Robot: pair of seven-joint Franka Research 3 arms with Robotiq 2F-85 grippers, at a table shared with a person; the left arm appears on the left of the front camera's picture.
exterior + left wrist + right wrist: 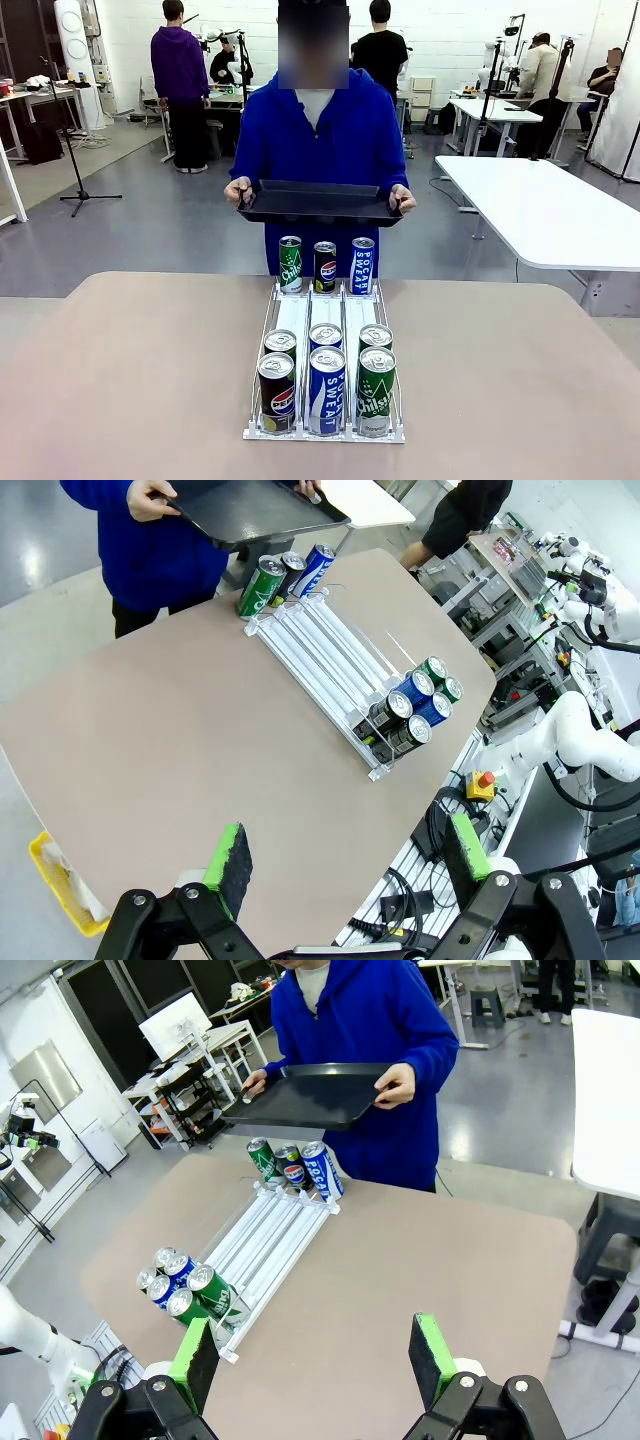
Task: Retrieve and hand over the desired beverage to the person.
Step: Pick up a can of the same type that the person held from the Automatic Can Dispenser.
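Across the table [120, 380] from the robot, the person [315, 140] in the blue hoodie stands at the far edge holding a black tray [320, 203] level, one hand at each end, just above the far end of the rack [300, 315]. It's a clear three-lane rack running from the robot's side toward the person.

Three cans stand upright at its far end: a green can [290, 264], a Pepsi can [325, 267] and a Pocari Sweat can [362, 265]. The six more cans [326, 375] are bunched at the near end in two rows of three, front row going Pepsi, Pocari Sweat, green from left to right. The lanes in between are bare white.

Up high over the near side, the left gripper [348, 852] has its fingers spread wide with nothing between the green pads [230, 860]. The near bunch of cans sits ahead of it, inside the span of the fingers but well apart.

Same deal for the right gripper [312, 1355]: fingers wide apart, holding nothing, near cans ahead of its picture-left finger and well clear.
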